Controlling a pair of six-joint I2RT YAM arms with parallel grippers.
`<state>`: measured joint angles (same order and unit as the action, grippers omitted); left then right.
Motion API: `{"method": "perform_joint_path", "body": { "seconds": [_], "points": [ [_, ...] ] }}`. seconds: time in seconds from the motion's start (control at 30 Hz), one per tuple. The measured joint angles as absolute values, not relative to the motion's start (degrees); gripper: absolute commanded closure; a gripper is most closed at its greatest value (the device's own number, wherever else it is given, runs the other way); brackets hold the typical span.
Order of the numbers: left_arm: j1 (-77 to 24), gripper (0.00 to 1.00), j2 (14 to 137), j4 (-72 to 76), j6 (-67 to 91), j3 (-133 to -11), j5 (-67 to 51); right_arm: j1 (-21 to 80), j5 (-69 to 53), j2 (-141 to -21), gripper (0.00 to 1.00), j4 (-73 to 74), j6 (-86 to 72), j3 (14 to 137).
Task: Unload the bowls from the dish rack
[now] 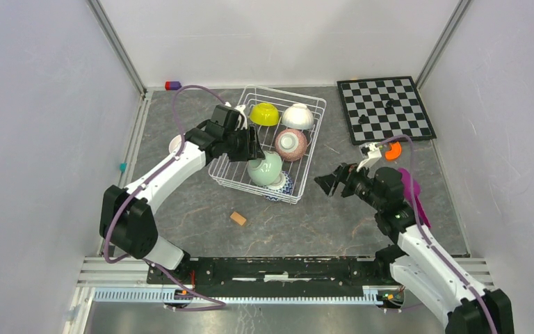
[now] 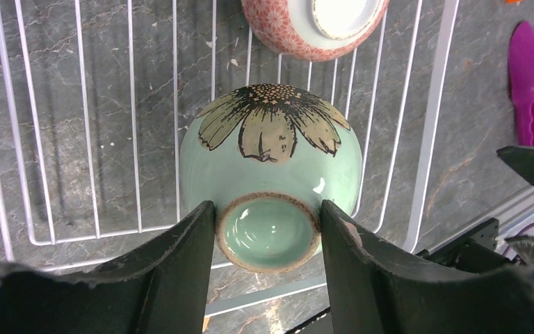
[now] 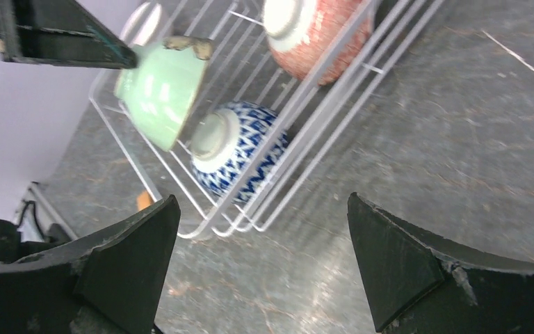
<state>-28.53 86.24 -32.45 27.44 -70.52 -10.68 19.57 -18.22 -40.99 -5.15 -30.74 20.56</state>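
Two robot arms are leaning over a grey, stone-veined table (image 1: 348, 223); between them the dish rack (image 1: 311, 152), a basket of thin white wire with raised sides, is sitting with five glazed bowls showing inside. At its far end the yellow-green bowl (image 1: 265, 113) and a white bowl (image 1: 297, 116) are lying side by side; the speckled pink bowl (image 1: 291, 144) is resting just nearer; the blue-and-white bowl (image 1: 280, 188) is lying in the near corner, partly under the pale green bowl (image 2: 271, 160). That glossy, sunflower-painted bowl is the one in hand: the left gripper (image 2: 268, 209) is clamping its matte black fingers (image 2: 181, 264) on either side of the brown-edged foot ring; the bowl is tipped, foot towards the hand and mouth pointing away, its axis running on from the wrist; whether it is touching the blue-and-white bowl beneath I cannot tell. Lifting it out looks to mean going towards the rack's right side, to the right gripper. The right gripper (image 3: 261, 243) is hanging just outside the rack's right side, spread wide and holding nothing; the left is plainly the nearer.
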Motion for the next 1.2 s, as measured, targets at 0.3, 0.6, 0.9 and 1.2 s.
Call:
{"method": "perform_joint_path", "body": {
  "seconds": [0.3,0.6,0.9,1.2],
  "points": [
    [-26.44,0.64,86.24,-29.85,29.71,-70.54,-15.84,28.67,-17.80,-52.42,0.10,-16.19,-33.63,27.94],
    [-25.47,0.63,86.06,-25.47,34.68,-70.54,-23.16,33.36,-16.84,-59.51,0.12,-23.44,-34.92,31.81],
    [-25.34,0.63,83.07,-15.51,43.03,-69.82,-30.22,35.14,-14.72,-60.93,0.17,-26.28,-36.27,32.29],
    [-25.36,0.63,82.52,-8.69,49.43,-65.73,-35.03,35.99,-14.35,-60.93,0.42,-29.43,-37.23,33.10]
  ]
}}
